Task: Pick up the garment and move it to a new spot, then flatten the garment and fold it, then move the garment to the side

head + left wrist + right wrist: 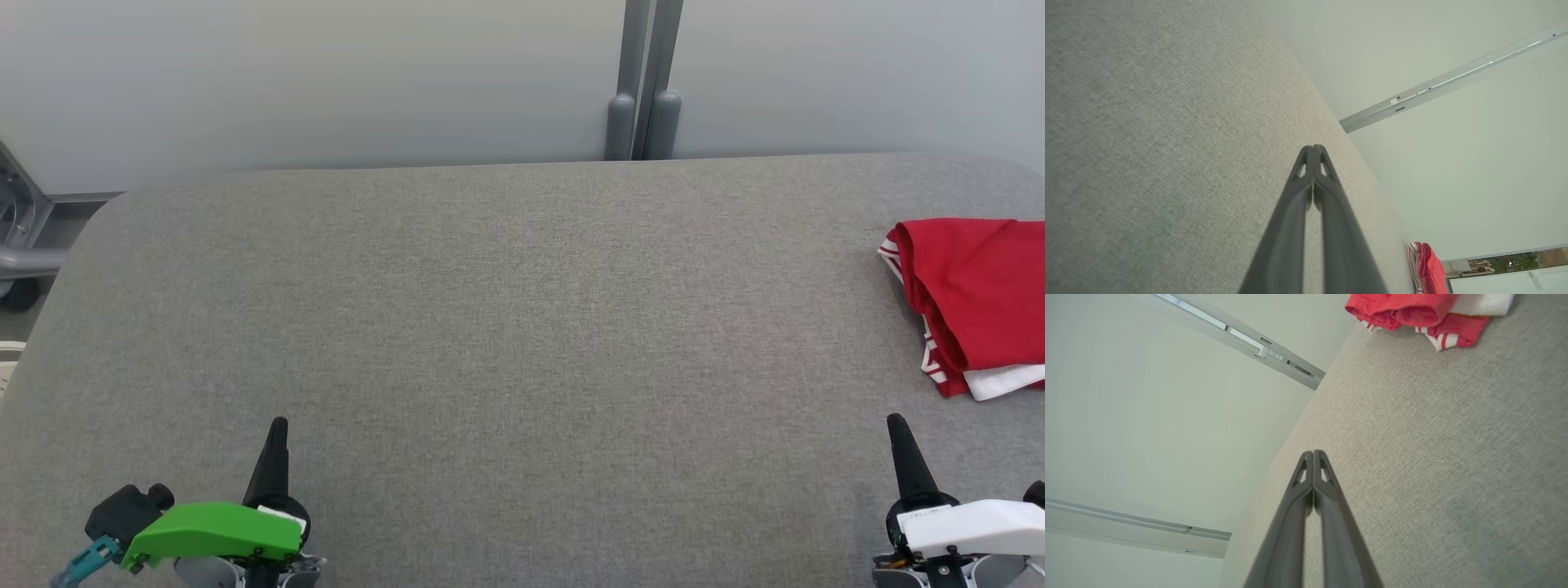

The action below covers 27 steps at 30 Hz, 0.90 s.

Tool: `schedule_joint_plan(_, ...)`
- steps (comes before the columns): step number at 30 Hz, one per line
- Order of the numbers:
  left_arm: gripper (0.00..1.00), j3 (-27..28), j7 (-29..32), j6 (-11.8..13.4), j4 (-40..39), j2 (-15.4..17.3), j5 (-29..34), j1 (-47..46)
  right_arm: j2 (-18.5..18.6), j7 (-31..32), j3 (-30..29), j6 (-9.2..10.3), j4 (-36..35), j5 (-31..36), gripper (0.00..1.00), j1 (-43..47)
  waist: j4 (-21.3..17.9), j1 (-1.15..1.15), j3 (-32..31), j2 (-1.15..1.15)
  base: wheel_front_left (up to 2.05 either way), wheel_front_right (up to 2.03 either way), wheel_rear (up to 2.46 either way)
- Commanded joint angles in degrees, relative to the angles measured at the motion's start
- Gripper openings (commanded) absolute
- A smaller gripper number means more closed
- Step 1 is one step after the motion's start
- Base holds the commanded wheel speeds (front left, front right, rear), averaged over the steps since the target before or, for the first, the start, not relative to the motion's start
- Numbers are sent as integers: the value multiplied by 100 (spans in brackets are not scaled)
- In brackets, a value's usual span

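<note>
The garment (pixel 976 298) lies on the table (pixel 522 327) at its right edge, beyond the right tool (pixel 896 423).

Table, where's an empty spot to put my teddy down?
The gray table is bare across its whole middle, between the left gripper and the right gripper, back to the far edge. The left end is bare too. Only the right end is crowded, by the red garment.

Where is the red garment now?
In the head view the red garment lies on the grey table's right side, ahead of the right gripper and apart from it.
</note>
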<state>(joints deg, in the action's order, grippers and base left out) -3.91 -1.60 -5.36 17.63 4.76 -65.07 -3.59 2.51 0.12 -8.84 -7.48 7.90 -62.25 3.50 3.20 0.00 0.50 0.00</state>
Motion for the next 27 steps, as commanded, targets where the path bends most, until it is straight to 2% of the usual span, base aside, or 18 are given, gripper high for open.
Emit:
schedule_joint_plan(1,0,36,23,-40,-62,9,-136,-162,37,28,-29,-2,-93,-137,0,36,-5,0,-1,0,0,0,0)
schedule_joint_plan(27,0,126,401,-127,-76,-89,-1386,-374,61,239,-187,-2,-319,-1587,0,136,-130,0,-20,0,0,0,0)
